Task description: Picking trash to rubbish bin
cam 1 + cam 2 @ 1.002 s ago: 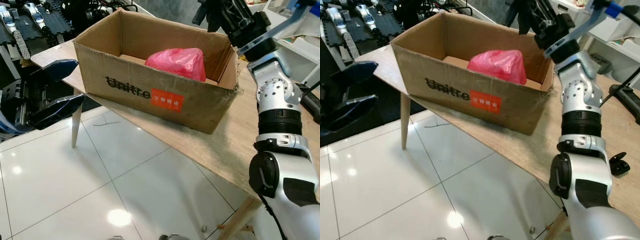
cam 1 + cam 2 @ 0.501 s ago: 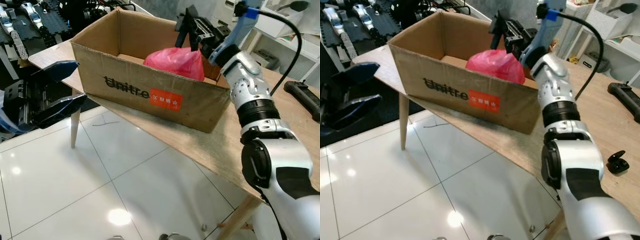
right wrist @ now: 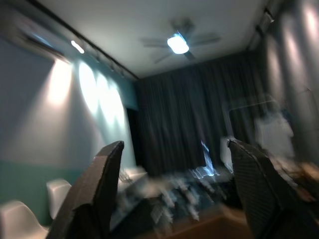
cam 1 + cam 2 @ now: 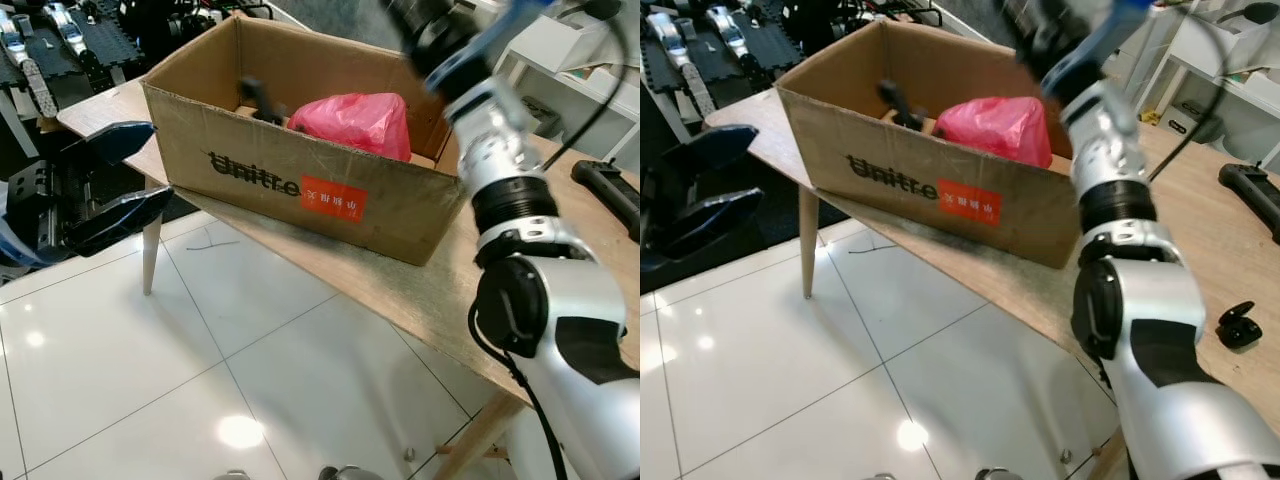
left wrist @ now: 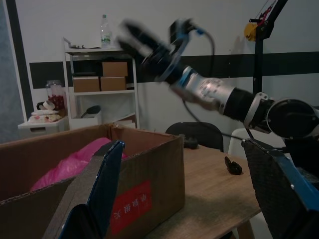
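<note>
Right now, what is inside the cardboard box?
Inside the cardboard box lies a pink plastic bag, with a dark object beside it. The box's front wall hides the floor and the bag's underside.

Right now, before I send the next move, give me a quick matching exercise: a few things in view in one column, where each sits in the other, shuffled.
Things:
1. pink bag
2. left gripper
3. cardboard box
4. black earbud case

Places:
A. on the wooden table, near its left end
B. low, off the table's left end, over the tiled floor
C. inside the box
D. on the table, right of the right arm

Pairs: 1-C, 2-B, 3-A, 4-D
</note>
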Available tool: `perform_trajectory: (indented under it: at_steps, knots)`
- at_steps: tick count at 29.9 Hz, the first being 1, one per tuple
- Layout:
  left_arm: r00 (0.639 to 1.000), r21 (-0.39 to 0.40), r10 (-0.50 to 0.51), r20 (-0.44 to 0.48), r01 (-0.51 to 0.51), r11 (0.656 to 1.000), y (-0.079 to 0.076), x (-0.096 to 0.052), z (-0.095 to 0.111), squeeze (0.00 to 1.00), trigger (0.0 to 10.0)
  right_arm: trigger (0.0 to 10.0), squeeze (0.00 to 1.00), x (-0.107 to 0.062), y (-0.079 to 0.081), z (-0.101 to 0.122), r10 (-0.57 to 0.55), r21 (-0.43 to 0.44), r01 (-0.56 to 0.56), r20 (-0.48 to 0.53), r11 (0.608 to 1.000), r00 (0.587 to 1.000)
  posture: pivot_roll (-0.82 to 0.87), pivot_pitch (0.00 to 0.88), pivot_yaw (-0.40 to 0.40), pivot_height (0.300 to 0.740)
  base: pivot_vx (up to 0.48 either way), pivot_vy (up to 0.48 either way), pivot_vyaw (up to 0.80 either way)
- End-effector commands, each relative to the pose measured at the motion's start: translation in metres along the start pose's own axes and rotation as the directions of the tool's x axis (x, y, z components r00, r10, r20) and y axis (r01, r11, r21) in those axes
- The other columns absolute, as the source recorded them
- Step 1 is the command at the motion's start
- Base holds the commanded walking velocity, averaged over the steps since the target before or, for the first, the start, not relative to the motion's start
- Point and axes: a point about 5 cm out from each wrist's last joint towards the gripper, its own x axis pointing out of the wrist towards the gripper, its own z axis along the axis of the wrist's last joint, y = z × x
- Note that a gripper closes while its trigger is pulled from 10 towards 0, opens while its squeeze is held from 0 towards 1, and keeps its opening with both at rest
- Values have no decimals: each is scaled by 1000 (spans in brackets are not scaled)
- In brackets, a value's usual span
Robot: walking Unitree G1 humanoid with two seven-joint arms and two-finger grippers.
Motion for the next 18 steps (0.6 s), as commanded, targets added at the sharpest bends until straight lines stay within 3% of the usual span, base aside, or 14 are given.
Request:
perform_trajectory:
  at_steps: [1,4,5,6,8,9,11,14,18]
  knots:
    - [1000,-12,-14,-5,14,1000,-3,1,-5,0,10000,10000,0,-11,3,1,51,69,-51,11,996,999,68,107,-60,740,0,0,0]
    - [1000,-20,-14,-2,14,1000,-4,1,-8,0,10000,10000,0,-23,9,-8,115,69,-112,-39,991,993,63,104,-64,740,0,0,0]
    - [1000,-44,-3,-8,3,999,-4,2,-16,0,10000,10000,0,-56,29,-40,249,115,-231,-181,966,951,55,101,-61,740,0,0,0]
    - [1000,-52,1,-11,-2,999,-4,2,-19,0,10000,10000,0,-69,40,-50,307,155,-278,-222,948,925,55,101,-61,740,0,0,0]
    - [1000,-55,4,-13,-5,998,-4,3,-21,0,10000,10000,0,-76,46,-55,340,184,-301,-238,936,910,55,101,-61,740,0,0,0]
    - [1000,-65,3,-14,-4,998,-4,3,-24,0,10000,10000,0,-85,56,-60,403,220,-353,-257,910,878,50,98,-59,740,0,0,0]
    - [1000,-72,1,-14,-2,997,-4,4,-25,0,10000,10000,0,-91,63,-62,444,246,-385,-266,889,856,50,98,-59,740,0,0,0]
    - [999,-135,13,-39,-18,991,-7,3,-40,0,10000,10000,0,-123,93,-71,600,398,-476,-293,785,745,54,100,-51,740,0,0,0]
    - [993,-179,33,-112,-53,982,-9,-3,-57,0,10000,10000,0,-139,103,-80,632,438,-477,-338,762,698,57,104,-50,740,0,0,0]
